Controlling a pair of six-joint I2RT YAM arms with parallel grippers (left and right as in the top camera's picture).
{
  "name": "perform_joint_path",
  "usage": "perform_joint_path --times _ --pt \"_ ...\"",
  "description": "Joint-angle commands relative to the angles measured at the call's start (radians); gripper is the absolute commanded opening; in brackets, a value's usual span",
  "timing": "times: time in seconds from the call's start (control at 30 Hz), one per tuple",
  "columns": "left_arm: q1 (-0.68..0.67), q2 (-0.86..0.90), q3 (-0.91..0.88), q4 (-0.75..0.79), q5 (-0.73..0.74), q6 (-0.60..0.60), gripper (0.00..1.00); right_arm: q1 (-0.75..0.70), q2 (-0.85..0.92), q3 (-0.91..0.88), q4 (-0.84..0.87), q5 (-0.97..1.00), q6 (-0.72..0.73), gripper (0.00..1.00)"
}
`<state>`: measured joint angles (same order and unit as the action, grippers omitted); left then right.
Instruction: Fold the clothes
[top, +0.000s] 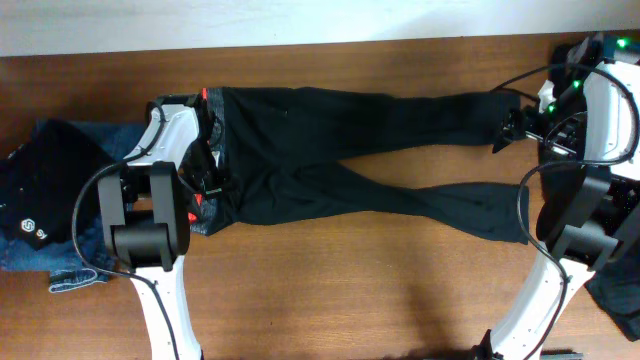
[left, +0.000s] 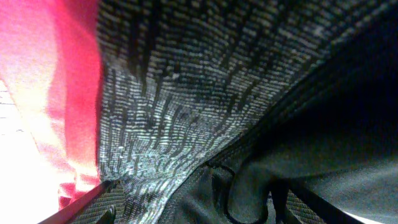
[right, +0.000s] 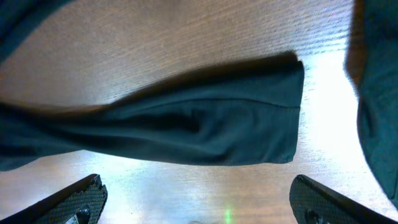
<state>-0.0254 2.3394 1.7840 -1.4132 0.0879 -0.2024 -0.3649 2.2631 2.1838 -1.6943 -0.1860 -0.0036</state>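
- At the left edge of the surface (top: 350, 290) I see a heap: a black garment (top: 45, 175) with a small white logo lies on top of blue denim jeans (top: 72, 278). The frame edge cuts the heap off, and most of the denim is covered.
- The left arm (top: 150, 225) stands over the waistband (top: 197, 208) of the long black trousers (top: 330, 150). From overhead it hides most of that end, and only bits of red-orange and grey peek out beside it.
- On the left wrist view, the left end effector (left: 196, 208) is right on the cloth. Red-orange band, grey knit and black fabric fill the picture. Dark fingertips (left: 102, 202) show apart along the bottom edge with cloth bunched between them. I cannot tell whether they pinch the waistband or only rest against it.
- The trousers lie spread across the far half of the surface, waist toward the left edge and both legs running toward the right edge. The legs lie close together at mid-length.
- The right end effector (top: 507, 130) hangs near the right edge, at the far leg's hem (right: 273, 118). Its fingers (right: 78, 198) are spread wide with nothing between them, and the hem lies flat on the wood.
- The right arm's cable crosses the near leg's cuff from overhead.
- More dark cloth (top: 618, 298) sits at the right edge, cut off, and I cannot make out what it is.
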Motion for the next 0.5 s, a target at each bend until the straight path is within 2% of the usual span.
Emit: perform_joint_path --times 0.0,0.47 --pt "0.006 0.035 -0.021 0.04 -0.032 0.017 0.75 0.005 -0.082 -0.024 -0.005 -0.017 -0.003 0.99" --pt "0.006 0.035 -0.021 0.041 -0.032 0.017 0.75 0.041 -0.303 -0.045 -0.005 -0.025 -0.003 0.99"
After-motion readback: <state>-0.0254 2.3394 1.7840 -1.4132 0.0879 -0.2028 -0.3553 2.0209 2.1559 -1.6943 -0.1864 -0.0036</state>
